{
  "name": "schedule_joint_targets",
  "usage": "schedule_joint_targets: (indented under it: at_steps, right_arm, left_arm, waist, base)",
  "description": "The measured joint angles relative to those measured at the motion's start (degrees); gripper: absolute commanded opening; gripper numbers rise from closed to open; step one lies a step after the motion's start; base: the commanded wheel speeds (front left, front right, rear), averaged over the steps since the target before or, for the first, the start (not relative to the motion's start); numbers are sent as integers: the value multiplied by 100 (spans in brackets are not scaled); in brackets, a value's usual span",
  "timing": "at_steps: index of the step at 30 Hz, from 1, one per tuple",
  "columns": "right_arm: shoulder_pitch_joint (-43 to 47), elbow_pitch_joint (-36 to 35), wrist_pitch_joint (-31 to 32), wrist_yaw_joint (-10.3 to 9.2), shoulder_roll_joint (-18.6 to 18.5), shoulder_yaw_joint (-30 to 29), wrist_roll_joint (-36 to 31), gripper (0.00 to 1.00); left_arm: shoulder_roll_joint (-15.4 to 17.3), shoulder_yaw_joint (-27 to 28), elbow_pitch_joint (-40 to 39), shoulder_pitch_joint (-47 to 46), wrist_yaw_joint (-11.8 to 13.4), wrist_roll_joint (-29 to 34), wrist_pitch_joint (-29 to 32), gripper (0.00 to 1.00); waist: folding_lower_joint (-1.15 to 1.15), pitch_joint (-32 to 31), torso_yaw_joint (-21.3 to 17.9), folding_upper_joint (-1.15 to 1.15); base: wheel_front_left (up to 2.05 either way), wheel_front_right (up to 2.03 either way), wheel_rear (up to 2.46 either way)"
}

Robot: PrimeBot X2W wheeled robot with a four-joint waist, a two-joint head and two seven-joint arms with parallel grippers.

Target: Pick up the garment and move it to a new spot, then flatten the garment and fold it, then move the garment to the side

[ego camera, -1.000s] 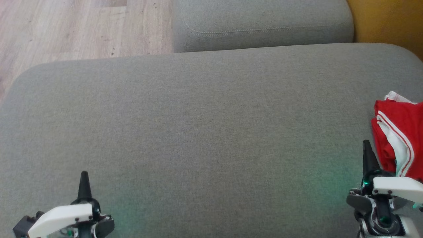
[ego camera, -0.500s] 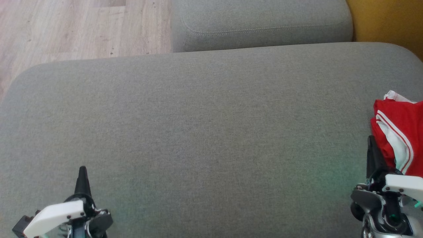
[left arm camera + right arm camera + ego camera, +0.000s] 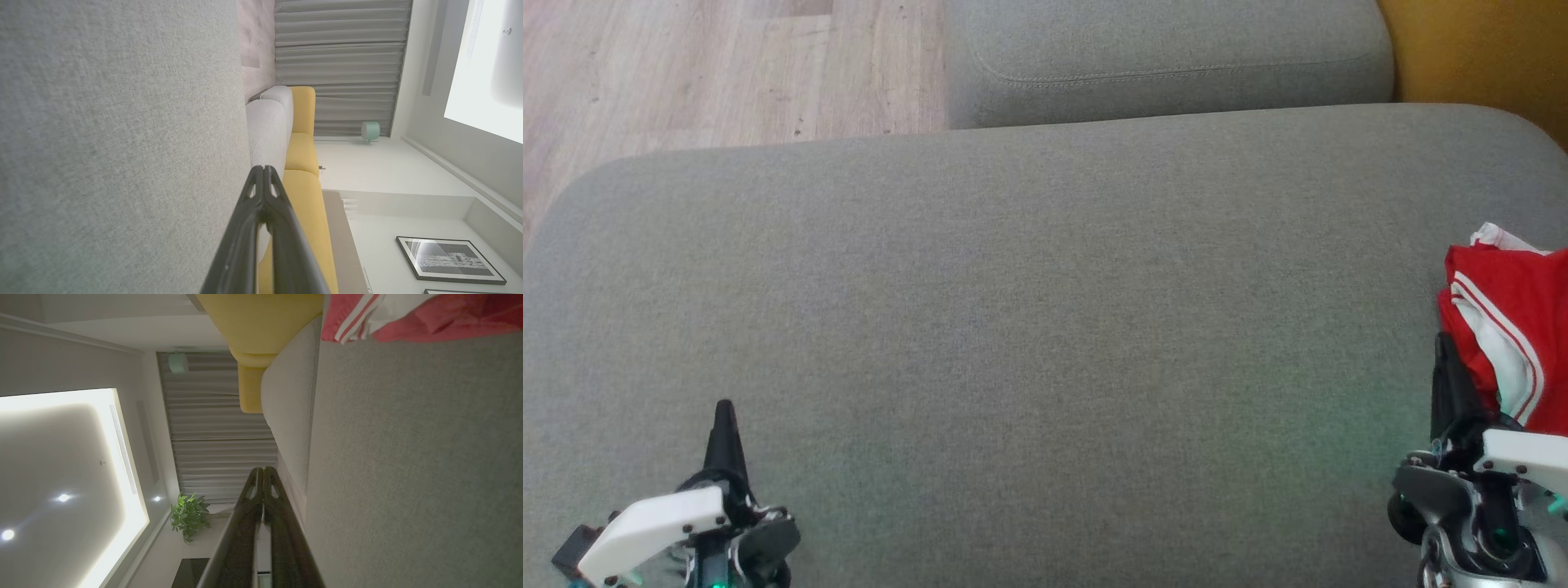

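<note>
The garment (image 3: 1515, 327) is red with white stripes and lies folded at the right edge of the grey sofa cushion (image 3: 1029, 327); in the right wrist view the garment (image 3: 412, 314) runs along the top edge. My right gripper (image 3: 1445, 347) stands shut just left of the garment's near edge, holding nothing, and its fingertips (image 3: 263, 470) meet. My left gripper (image 3: 723, 410) is shut and empty at the lower left, far from the garment, with its tips (image 3: 263, 168) pressed together over the cushion.
A second grey cushion (image 3: 1168, 57) lies beyond the main one. Wooden floor (image 3: 711, 65) shows at the upper left and a yellow seat (image 3: 1486, 49) at the upper right. The main cushion's left edge curves down towards the floor.
The right gripper has shifted a little to the right, closer to the garment's edge. The left gripper has moved slightly forward. The garment lies as before.
</note>
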Motion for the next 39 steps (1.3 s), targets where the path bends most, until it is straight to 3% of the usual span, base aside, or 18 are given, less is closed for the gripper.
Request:
schedule_joint_targets:
  at_steps: [39]
  right_arm:
    - [12,-3,0,0,0,0,0,0]
  left_arm:
    - [-1,1,0,0,0,0,23,0]
  waist:
    - [0,0,0,0]
  base:
    - [0,0,0]
